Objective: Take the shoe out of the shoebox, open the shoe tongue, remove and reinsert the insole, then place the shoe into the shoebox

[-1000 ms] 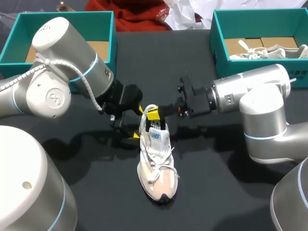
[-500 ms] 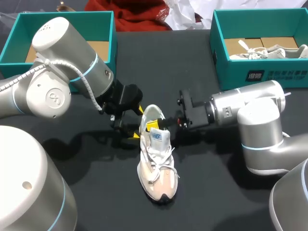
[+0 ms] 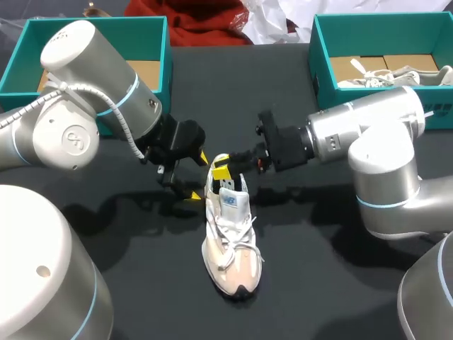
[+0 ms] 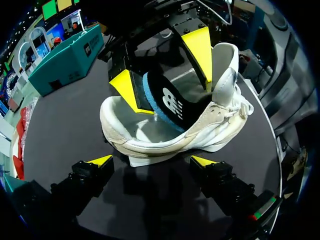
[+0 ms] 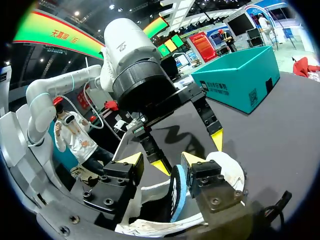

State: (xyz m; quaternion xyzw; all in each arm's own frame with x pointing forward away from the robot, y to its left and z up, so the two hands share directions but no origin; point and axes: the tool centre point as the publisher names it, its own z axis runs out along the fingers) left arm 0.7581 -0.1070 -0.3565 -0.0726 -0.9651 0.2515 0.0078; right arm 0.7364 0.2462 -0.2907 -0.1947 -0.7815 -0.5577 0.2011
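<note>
Black insole (image 4: 172, 102) pinched between right fingers (image 4: 200, 50), half out of shoe (image 3: 230, 234); left fingers (image 4: 100, 161) spread open behind heel. Seems mid-removal; calls next for lifting clear.

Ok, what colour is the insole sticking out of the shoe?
Insole: black top, blue underside; clearest in left wrist view.

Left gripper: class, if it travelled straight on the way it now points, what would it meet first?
Most likely the shoe. The left gripper is open and points at the shoe's side, which lies just ahead of its yellow tips. Depth is hard to judge, but nothing shows between them.
</note>
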